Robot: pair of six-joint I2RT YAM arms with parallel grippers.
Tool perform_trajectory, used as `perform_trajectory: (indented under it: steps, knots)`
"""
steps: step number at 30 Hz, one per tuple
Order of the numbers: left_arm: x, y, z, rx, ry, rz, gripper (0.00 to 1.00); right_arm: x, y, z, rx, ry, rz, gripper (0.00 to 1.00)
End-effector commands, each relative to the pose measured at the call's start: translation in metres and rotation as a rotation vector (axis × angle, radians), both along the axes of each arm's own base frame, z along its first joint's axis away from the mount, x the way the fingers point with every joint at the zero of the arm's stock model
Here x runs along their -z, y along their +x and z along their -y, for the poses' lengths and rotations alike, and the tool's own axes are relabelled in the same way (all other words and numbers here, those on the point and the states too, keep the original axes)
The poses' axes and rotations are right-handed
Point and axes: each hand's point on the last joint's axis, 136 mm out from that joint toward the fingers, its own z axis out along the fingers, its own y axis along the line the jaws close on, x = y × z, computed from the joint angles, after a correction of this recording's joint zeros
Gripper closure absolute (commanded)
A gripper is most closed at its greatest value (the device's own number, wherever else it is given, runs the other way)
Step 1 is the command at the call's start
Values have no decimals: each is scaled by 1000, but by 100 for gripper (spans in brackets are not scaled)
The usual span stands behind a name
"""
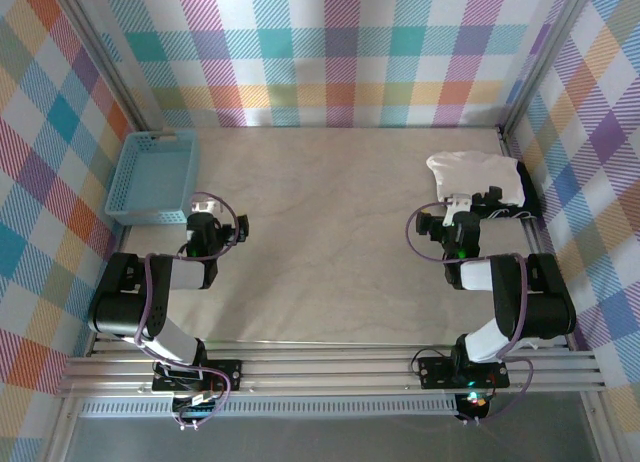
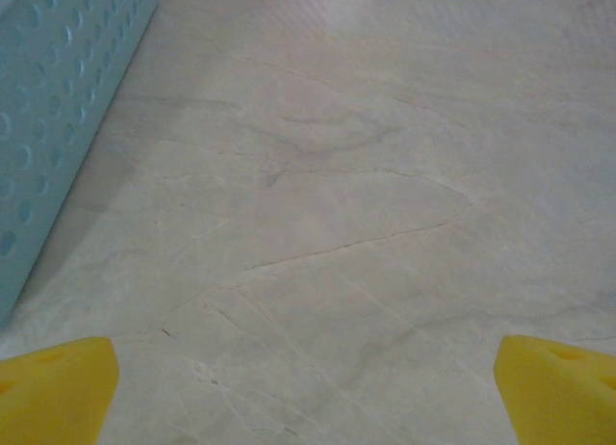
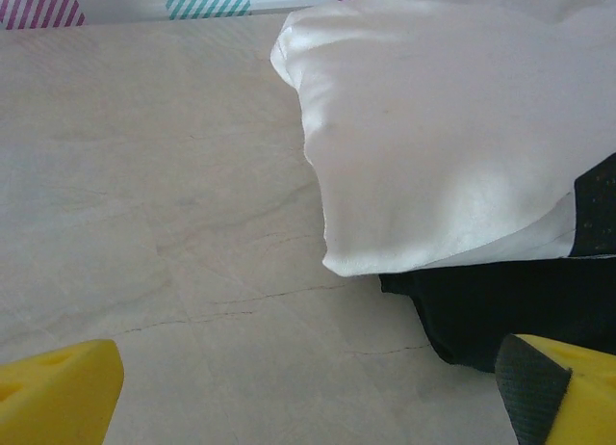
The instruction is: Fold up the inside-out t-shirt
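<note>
The inside-out t-shirt (image 1: 472,173) is a bunched white, slightly shiny garment at the far right of the table, lying on top of a black garment. In the right wrist view the t-shirt (image 3: 443,137) fills the upper right, its near edge overhanging the black cloth. My right gripper (image 1: 462,199) sits just in front of the pile, open, with nothing between its yellow fingers (image 3: 58,392). My left gripper (image 1: 206,220) stands open over bare table beside the blue basket, and its yellow fingertips (image 2: 53,387) frame empty tabletop.
A light blue perforated basket (image 1: 153,176) stands at the far left, its wall (image 2: 58,108) close to my left gripper. A black garment (image 3: 500,305) lies under the t-shirt by the right wall. Plaid walls enclose the table (image 1: 330,242) on three sides.
</note>
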Motion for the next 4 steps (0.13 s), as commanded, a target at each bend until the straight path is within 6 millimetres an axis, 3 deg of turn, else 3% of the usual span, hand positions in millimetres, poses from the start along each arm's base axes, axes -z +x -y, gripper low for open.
perform_trajectory:
  steps: [1, 4]
  knots:
    - [-4, 1, -1, 13, 1, 27, 0, -9, 5, -2, -15, 5, 39, 0]
    - [-4, 1, -1, 14, 2, 27, 0, -9, 4, -1, -13, 5, 40, 0]
